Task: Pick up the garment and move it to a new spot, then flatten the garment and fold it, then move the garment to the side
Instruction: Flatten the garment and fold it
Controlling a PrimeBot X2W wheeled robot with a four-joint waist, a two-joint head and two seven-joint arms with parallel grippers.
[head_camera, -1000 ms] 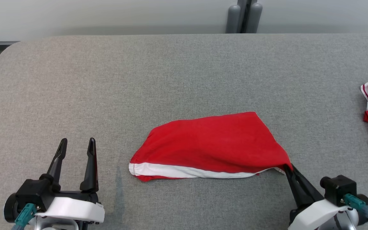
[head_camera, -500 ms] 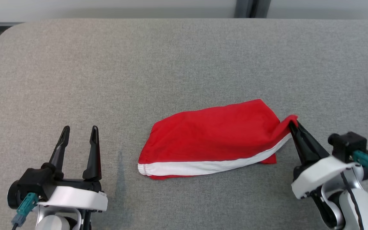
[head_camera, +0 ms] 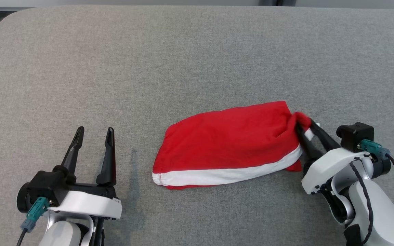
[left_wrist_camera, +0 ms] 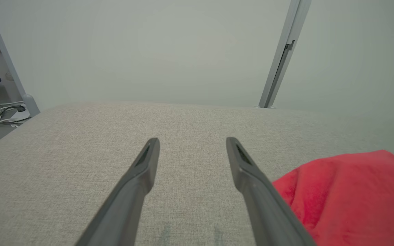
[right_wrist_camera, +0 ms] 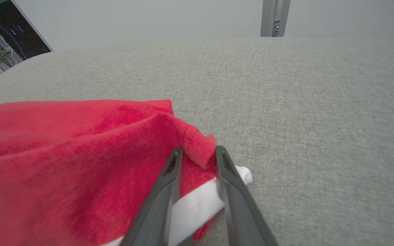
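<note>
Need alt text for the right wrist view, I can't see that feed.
The right end effector has its two dark fingers slightly parted, with a corner fold of the red garment and its white band between them. The rest of the cloth spreads to the view's left on the grey table.

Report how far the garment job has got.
Done: the garment lies flat on the table, seemingly folded over. In hand: the right pincer, jaws parted, straddles its right corner; the left pincer stands open. Left: releasing it.
</note>
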